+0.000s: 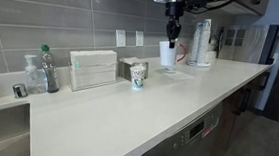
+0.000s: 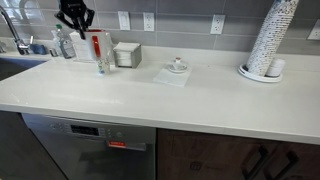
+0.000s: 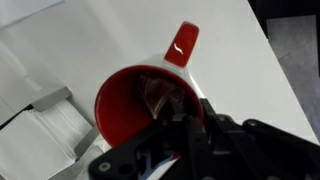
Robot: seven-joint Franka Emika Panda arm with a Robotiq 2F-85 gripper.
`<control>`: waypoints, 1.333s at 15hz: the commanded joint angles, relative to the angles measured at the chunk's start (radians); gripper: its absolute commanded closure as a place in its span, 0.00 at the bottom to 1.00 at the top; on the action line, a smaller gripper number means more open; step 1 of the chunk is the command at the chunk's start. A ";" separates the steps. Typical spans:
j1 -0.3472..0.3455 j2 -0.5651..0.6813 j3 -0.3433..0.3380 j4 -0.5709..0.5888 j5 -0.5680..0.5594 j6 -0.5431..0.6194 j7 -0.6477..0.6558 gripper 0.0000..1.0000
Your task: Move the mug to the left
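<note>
The mug (image 1: pixel 167 54) is white with a red handle and hangs in the air in my gripper (image 1: pixel 171 32), to the right of the patterned cup (image 1: pixel 138 76). In the wrist view the mug (image 3: pixel 135 115) fills the middle. Its inside is red, a dark crumpled thing lies in it, and its red handle (image 3: pixel 183 45) points up. My gripper (image 3: pixel 195 125) sits at the mug's near rim with its fingers closed over the wall. In an exterior view my gripper (image 2: pixel 73 15) shows at the top left, and I can make out the mug there.
A white napkin box (image 1: pixel 92 69) and bottles (image 1: pixel 42 70) stand left of the patterned cup. A small box (image 1: pixel 130 64) is behind it. A tall stack of cups (image 1: pixel 203 41) (image 2: pixel 270 40) stands to the right. A white box (image 3: pixel 45 130) lies close to the mug.
</note>
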 commanded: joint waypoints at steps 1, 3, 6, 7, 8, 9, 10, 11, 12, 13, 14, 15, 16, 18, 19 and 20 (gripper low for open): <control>0.019 0.001 -0.018 0.002 -0.003 -0.003 0.002 0.90; 0.043 -0.015 0.002 -0.001 0.005 0.006 -0.016 0.98; 0.099 -0.031 0.036 -0.003 0.030 -0.006 -0.036 0.98; 0.117 -0.033 0.048 -0.003 0.037 -0.001 -0.031 0.98; 0.134 -0.031 0.059 0.000 0.045 0.006 -0.032 0.98; 0.151 -0.025 0.072 0.003 0.048 0.030 -0.022 0.98; 0.164 -0.015 0.084 0.010 0.049 0.045 -0.014 0.98; 0.177 0.003 0.095 0.019 0.054 0.075 -0.002 0.98; 0.186 0.016 0.103 0.027 0.049 0.099 0.003 0.98; 0.192 0.037 0.109 0.035 0.047 0.133 0.008 0.98; 0.196 0.054 0.115 0.043 0.042 0.152 0.016 0.98; 0.200 0.081 0.120 0.054 0.040 0.173 0.026 0.98; 0.201 0.102 0.126 0.064 0.028 0.187 0.045 0.98; 0.201 0.154 0.140 0.088 -0.016 0.204 0.088 0.98; 0.200 0.177 0.144 0.100 -0.037 0.208 0.115 0.98; 0.199 0.204 0.145 0.112 -0.057 0.214 0.151 0.98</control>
